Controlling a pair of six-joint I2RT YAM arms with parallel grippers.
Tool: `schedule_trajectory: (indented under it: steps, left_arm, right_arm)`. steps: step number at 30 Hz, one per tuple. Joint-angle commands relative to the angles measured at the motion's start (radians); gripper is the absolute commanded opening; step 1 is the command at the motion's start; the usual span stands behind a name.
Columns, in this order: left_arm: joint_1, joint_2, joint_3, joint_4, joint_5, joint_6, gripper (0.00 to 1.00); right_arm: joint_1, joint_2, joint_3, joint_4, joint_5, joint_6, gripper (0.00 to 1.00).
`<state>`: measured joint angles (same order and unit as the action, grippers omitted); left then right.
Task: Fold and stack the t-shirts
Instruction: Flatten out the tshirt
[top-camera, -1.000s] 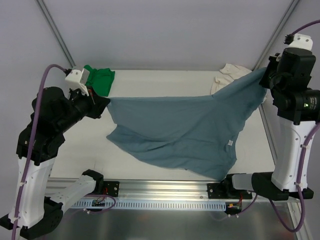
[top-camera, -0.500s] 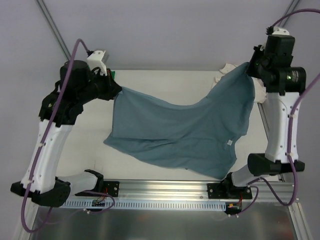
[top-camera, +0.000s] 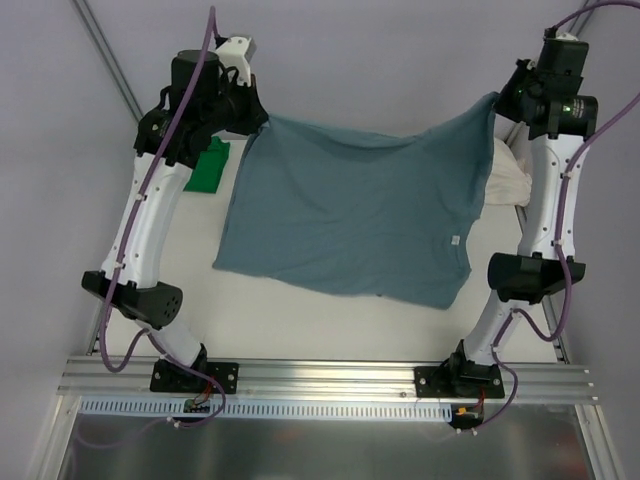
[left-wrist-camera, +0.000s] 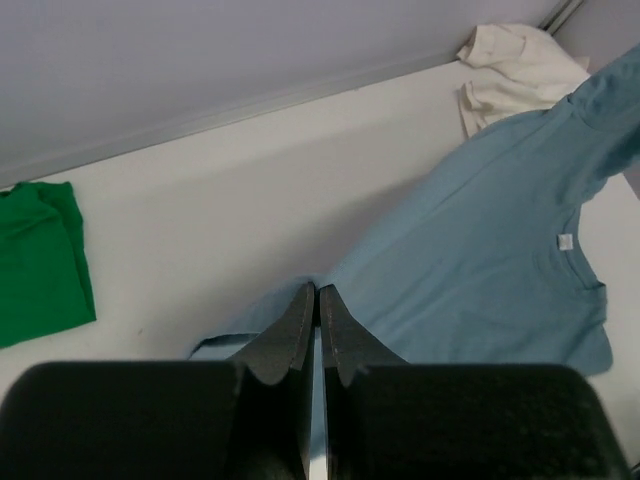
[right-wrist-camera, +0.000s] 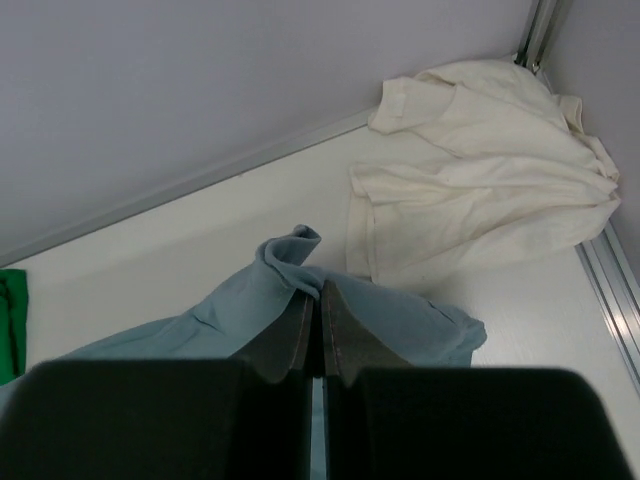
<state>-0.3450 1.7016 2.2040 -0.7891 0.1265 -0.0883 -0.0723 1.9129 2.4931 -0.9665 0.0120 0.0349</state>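
The blue-grey t-shirt (top-camera: 355, 210) hangs spread between both grippers, high over the table, its white neck tag (top-camera: 454, 240) near the lower right. My left gripper (top-camera: 258, 118) is shut on its far left corner (left-wrist-camera: 318, 292). My right gripper (top-camera: 497, 100) is shut on its far right corner (right-wrist-camera: 318, 282). The green t-shirt (top-camera: 210, 165) lies at the far left, partly behind my left arm; it also shows in the left wrist view (left-wrist-camera: 35, 255). The cream-white t-shirt (top-camera: 512, 180) lies crumpled at the far right, mostly behind the blue one, and shows in the right wrist view (right-wrist-camera: 480, 175).
The white table (top-camera: 330, 325) has a metal rail (top-camera: 320, 375) along its near edge. Grey walls and frame posts (top-camera: 105, 55) close the back and sides. Both arm bases stand at the near edge.
Both arms have reached toward the back, carrying the blue-grey shirt's top edge with them; the shirt now hangs flatter and more spread out.
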Motion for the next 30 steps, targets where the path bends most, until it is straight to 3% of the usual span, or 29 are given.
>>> schedule_trajectory:
  steps: [1,9,16,24,30]
  left_arm:
    - [0.011,-0.193,0.027,0.088,-0.008,-0.011,0.0]
    - [0.011,-0.537,-0.019,0.056,0.061,-0.112,0.0]
    - [0.011,-0.77,-0.073,-0.033,0.078,-0.182,0.0]
    - [0.009,-0.876,-0.043,-0.114,0.079,-0.237,0.0]
    - [0.009,-0.867,-0.006,-0.141,0.056,-0.231,0.0]
  right_arm:
    - [-0.012,-0.184,0.069,0.112,-0.052,0.031,0.01]
    - [-0.014,-0.568,-0.038,0.147,-0.105,0.071,0.01]
    - [-0.014,-0.825,-0.06,0.043,-0.092,0.079,0.01]
    - [-0.012,-0.92,0.004,-0.011,-0.053,0.102,0.0]
    - [-0.012,-0.893,0.004,0.0,-0.043,0.111,0.0]
